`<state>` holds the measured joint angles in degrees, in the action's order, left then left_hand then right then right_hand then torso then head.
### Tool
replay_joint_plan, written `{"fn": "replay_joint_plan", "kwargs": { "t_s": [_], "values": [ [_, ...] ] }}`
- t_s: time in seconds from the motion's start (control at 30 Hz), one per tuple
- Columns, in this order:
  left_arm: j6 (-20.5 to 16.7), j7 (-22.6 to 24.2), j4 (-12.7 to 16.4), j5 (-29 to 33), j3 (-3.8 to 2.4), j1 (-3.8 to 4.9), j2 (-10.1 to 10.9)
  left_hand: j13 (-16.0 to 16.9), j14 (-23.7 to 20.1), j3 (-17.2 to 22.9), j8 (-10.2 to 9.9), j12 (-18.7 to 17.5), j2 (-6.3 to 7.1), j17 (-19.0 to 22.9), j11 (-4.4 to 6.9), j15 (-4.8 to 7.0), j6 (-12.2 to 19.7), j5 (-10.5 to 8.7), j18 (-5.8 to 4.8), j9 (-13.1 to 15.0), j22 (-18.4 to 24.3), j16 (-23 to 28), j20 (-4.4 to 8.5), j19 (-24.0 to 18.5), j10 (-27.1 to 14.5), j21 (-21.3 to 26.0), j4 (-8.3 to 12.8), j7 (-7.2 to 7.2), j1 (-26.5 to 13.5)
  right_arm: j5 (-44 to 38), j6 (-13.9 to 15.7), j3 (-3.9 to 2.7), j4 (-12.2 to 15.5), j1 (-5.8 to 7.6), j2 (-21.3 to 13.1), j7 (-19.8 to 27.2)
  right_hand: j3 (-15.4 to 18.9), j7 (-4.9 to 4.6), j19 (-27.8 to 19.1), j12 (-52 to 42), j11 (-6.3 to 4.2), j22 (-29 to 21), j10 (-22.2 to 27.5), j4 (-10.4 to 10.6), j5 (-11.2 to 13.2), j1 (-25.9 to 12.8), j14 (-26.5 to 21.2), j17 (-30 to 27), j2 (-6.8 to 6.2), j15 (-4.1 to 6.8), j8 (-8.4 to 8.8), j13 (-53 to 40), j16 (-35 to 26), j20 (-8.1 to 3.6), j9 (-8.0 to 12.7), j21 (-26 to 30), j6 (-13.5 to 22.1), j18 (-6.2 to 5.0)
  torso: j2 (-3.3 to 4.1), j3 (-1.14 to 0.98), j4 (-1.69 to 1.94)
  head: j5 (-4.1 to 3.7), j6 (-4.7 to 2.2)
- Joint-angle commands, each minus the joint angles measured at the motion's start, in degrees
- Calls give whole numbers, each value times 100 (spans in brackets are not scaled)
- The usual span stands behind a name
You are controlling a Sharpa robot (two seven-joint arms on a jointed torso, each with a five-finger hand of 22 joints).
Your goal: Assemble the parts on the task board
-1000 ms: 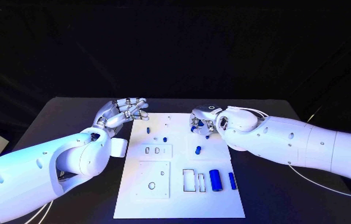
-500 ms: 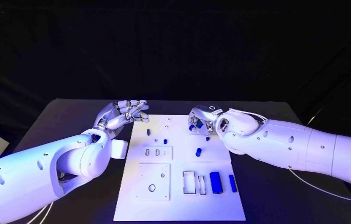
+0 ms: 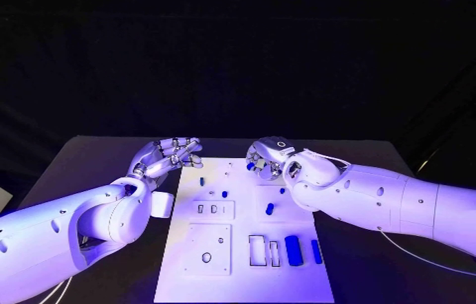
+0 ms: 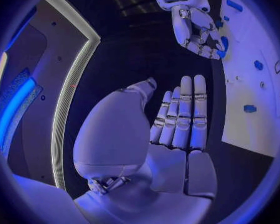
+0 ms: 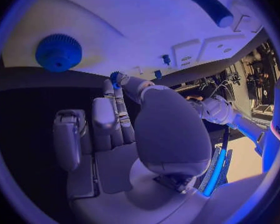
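Both arms were clad in smooth, glossy white shells, bulbous at the joints and dotted with small dark screws. The left hand (image 3: 168, 154) and right hand (image 3: 265, 161) were silver, built of jointed metallic segments. A thin cable trailed beside the right arm.

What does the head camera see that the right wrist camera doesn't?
Head view: the whole task board laid out, with the left robot hand by its far left corner. Right wrist view: a blue gear lying on the board, seen close up from behind the palm. Both: the right robot hand pinching a small blue part above the white board.
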<state>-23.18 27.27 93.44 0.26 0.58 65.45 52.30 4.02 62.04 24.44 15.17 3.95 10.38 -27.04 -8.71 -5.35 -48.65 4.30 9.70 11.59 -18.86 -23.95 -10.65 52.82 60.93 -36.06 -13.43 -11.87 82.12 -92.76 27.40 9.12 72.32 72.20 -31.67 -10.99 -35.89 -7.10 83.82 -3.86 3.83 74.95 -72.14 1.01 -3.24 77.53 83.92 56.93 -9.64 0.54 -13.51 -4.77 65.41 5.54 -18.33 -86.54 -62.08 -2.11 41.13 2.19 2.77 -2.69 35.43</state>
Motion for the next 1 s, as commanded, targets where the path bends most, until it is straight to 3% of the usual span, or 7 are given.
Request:
{"fn": "replay_joint_plan", "kwargs": {
  "t_s": [0.03, 0.17, 0.57, 0.93, 1.0],
  "values": [
    [114, 51, 28, -4, -6, 9, -11, -4, -32, 33, -38, -19, 8, -5, -9, 13, -33, -38, 53, 7, -5, -28, -5, -26, 7, -11, 13, -12, -25, -33, 214, -5, -95, -3, 109, -110, -9, -27, 245, 14, -18, 957, -60, -31, -11, -11, 76, 1, 12, 38, -36, 5, 30, -30, -28, -9, 28, 73, 16, 2, 13, 12, 5],
    [114, 49, 43, -4, -6, 12, -14, -4, -32, 33, -38, -19, 8, -5, -9, 13, -33, -38, 53, 7, -5, -28, -5, -26, 7, -11, 13, -12, -25, -9, 220, -8, -268, -3, 285, -106, -10, -30, 247, 20, -14, 962, -50, -30, -11, -39, 73, -3, 0, 34, -35, 8, 35, -26, -37, -11, 42, 74, 24, 1, 12, 31, 13],
    [116, 42, 85, -4, -8, 66, -43, -4, -32, 33, -38, -19, 8, -5, -9, 13, -33, -38, 53, 7, -5, -28, -5, -26, 7, -11, 13, -12, -25, 98, 139, -10, -831, -13, 749, -34, -23, -39, 238, 29, -3, 951, -19, -31, -12, -77, 68, -4, -11, 26, -24, 16, 50, -19, -50, -3, 80, 71, 84, 34, 65, 24, 27],
    [110, 33, 78, -4, -8, 119, -65, -4, -32, 33, -38, -19, 8, -5, -9, 13, -33, -38, 53, 7, -5, -28, -5, -26, 7, -11, 13, -12, -25, 139, 105, -10, -942, -16, 892, 13, -28, -48, 233, 31, 6, 945, 3, -30, -11, -109, 65, -8, -26, 18, -17, 21, 59, -13, -60, 1, 106, 69, 124, 54, 93, 25, 6],
    [109, 31, 75, -4, -8, 126, -69, -4, -32, 33, -38, -19, 8, -5, -9, 13, -33, -38, 53, 7, -5, -28, -5, -26, 7, -11, 13, -12, -25, 143, 89, -10, -942, -16, 904, 20, -28, -48, 233, 31, 6, 945, 3, -30, -11, -109, 65, -8, -26, 18, -17, 21, 59, -13, -60, 1, 106, 69, 118, 47, 86, 42, 23]
  ]
}}
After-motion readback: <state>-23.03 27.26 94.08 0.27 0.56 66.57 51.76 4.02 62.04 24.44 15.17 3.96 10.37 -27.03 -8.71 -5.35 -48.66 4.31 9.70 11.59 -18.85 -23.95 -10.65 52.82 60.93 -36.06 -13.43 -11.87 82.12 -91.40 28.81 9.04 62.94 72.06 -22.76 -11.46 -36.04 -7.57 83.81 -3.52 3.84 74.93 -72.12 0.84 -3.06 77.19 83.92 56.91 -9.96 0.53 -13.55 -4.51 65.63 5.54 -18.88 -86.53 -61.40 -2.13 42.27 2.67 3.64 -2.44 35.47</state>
